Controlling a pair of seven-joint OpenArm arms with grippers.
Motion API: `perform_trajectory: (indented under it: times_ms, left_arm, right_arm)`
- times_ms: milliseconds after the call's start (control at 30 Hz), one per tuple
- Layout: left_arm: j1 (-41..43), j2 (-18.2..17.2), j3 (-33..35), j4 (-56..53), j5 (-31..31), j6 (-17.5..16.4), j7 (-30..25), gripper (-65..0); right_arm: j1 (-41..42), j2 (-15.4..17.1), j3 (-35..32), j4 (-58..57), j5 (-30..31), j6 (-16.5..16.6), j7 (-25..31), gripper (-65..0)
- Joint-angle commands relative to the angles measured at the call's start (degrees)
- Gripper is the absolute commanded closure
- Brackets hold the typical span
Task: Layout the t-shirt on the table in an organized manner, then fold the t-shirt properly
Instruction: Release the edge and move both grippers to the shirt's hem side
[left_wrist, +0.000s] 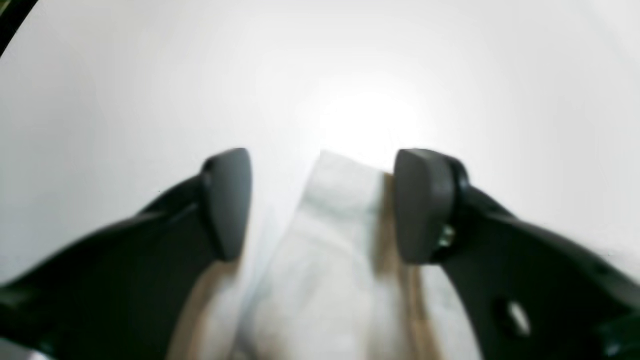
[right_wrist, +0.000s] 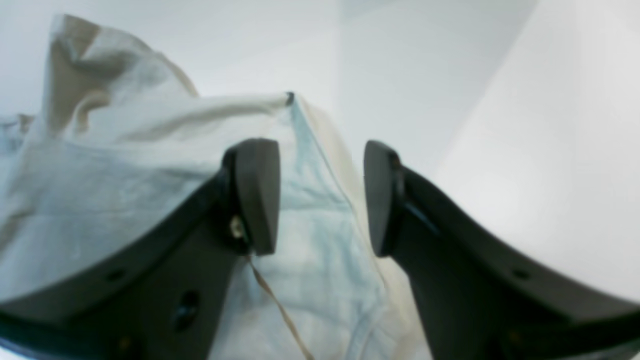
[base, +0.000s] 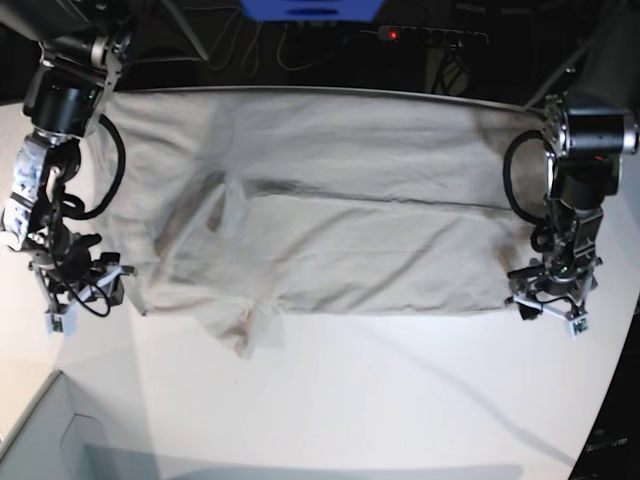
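Spreading is the step in hand: the t-shirt (base: 330, 210) lies across the upper half of the base view on the white table (base: 400, 400), mostly flat, though a sleeve bunches up at centre left and a flap droops off the lower left edge. Left gripper (base: 548, 300) sits at the right of that view, on the shirt's lower right corner. Over to its wrist view: left gripper (left_wrist: 322, 205) shows jaws parted, a strip of cloth (left_wrist: 325, 260) running up between them, the right pad touching its edge, the left pad clear of it. No clamp there, by the look of it.

Right gripper (base: 85, 285) is at the lower left of the base view, beside the shirt's left edge. In its wrist view the right gripper (right_wrist: 320, 197) also stands released, pads apart, with a rumpled fold of cloth (right_wrist: 310, 225) lying between and below them and more fabric heaped at upper left.

Judging from this, the layout isn't finished. Next move calls for closing on those two corners and drawing them outward together to smooth the wrinkled left side before any fold begins.
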Motion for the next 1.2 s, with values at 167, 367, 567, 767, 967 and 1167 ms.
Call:
perform_trajectory:
  times_ms: [167, 367, 567, 767, 967, 1167]
  left_arm:
    - [-1.71, -0.64, 0.42, 0.57, 0.31, 0.09, -2.85, -36.9]
    - [-0.83, -0.02, 0.42, 0.48, 0.31, 0.00, -2.93, -36.8]
    - [0.66, 0.50, -0.02, 0.48, -0.05, -4.22, -2.93, -36.7]
    - [1.01, 0.33, -0.10, -2.25, -0.05, -5.09, -2.93, -36.3]
    - [0.75, 0.24, -0.10, -2.60, -0.13, -5.09, -4.08, -8.8]
    - [0.75, 0.50, -0.19, -2.77, -0.13, -4.83, -4.69, -0.2]
  right_arm:
    - [0.77, 1.26, 0.14, 0.46, 0.58, -0.45, 3.49, -27.4]
    - [0.68, 1.26, 0.05, 0.46, 0.58, -0.45, 3.49, -27.4]
    - [0.59, 1.26, 0.05, 0.46, 0.58, -0.45, 3.49, -27.4]
    - [0.24, 1.35, 0.05, 0.46, 0.58, -0.45, 3.49, -27.4]
    - [2.44, 1.35, -2.32, -0.07, 0.58, -0.45, 3.58, -27.4]
    - [11.76, 5.13, -8.92, -19.41, 0.58, -0.45, 10.08, -27.5]
